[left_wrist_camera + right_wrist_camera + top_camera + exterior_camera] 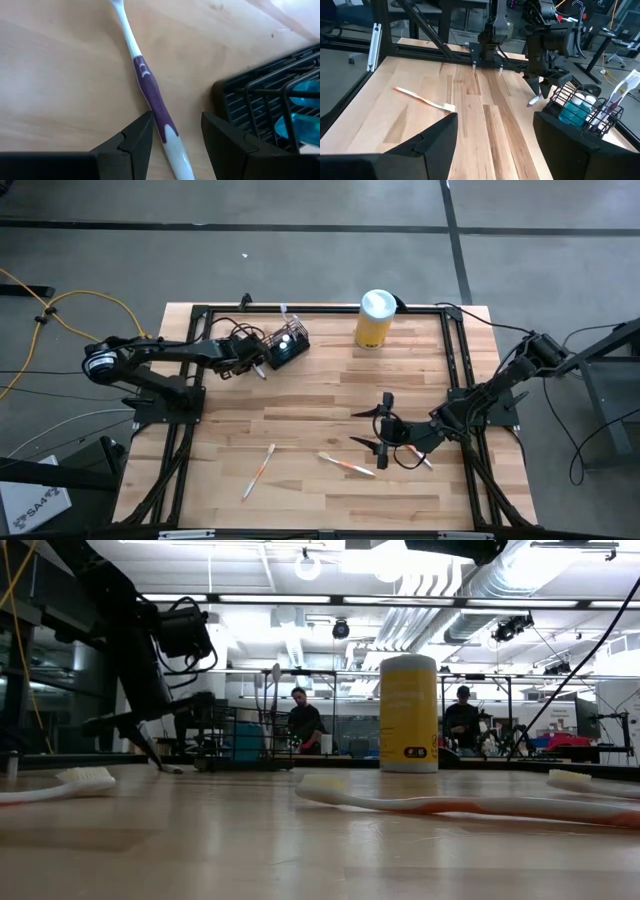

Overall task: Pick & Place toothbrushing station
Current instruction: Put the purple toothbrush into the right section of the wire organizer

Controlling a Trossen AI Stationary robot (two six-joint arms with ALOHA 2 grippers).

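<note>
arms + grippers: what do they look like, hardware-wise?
Both arms are dark, jointed, with loose black cables. The left arm has a rounded base joint with a pale ring. The left gripper and right gripper each have two matte black, wedge-shaped fingers.

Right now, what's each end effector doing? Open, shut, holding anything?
Left end effector: open, straddling the purple-and-white plastic toothbrush on the table, not gripping it.
Right end effector: open, holding nothing.
</note>
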